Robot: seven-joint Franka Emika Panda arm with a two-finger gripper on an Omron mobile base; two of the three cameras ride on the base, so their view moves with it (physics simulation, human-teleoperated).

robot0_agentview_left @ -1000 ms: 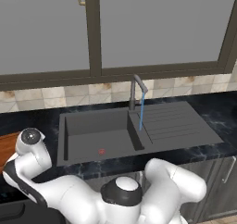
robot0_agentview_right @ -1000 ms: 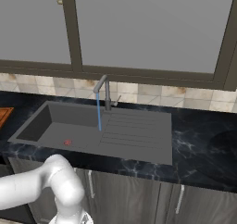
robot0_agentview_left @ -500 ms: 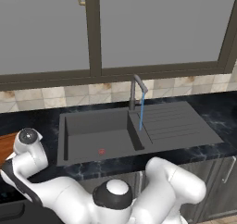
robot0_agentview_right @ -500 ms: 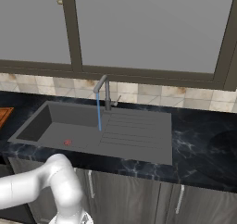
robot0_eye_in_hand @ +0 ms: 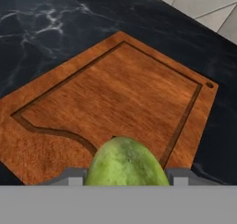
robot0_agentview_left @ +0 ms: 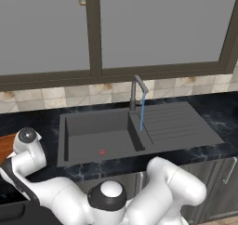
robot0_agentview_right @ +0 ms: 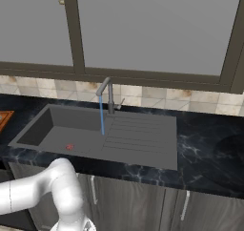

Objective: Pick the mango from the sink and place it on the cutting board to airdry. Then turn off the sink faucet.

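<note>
The green-yellow mango point(robot0_eye_in_hand: 125, 163) sits between my fingertips in the hand view, with the gripper point(robot0_eye_in_hand: 125, 177) shut on it. Below it lies the reddish-brown cutting board point(robot0_eye_in_hand: 115, 89), flat on black marbled counter, its dark groove running near the edge. The mango hangs over the board's near part; whether it touches the wood I cannot tell. A corner of the board point(robot0_agentview_left: 4, 145) peeks in at the left edge, beside my bent arm point(robot0_agentview_left: 28, 154). The dark grey sink point(robot0_agentview_left: 97, 126) holds no fruit. A thin blue stream of water falls from the faucet point(robot0_agentview_left: 135, 91) spout.
A tiny red spot point(robot0_agentview_left: 102, 151) marks the basin floor. The ribbed drainboard point(robot0_agentview_right: 138, 137) lies right of the faucet point(robot0_agentview_right: 109, 94). Tiled backsplash and a large window run behind the counter. Cabinet doors point(robot0_agentview_right: 143, 201) sit below the counter's front edge.
My arm has shifted slightly left and lower, on the board's side. Sink, faucet and running water look the same.
</note>
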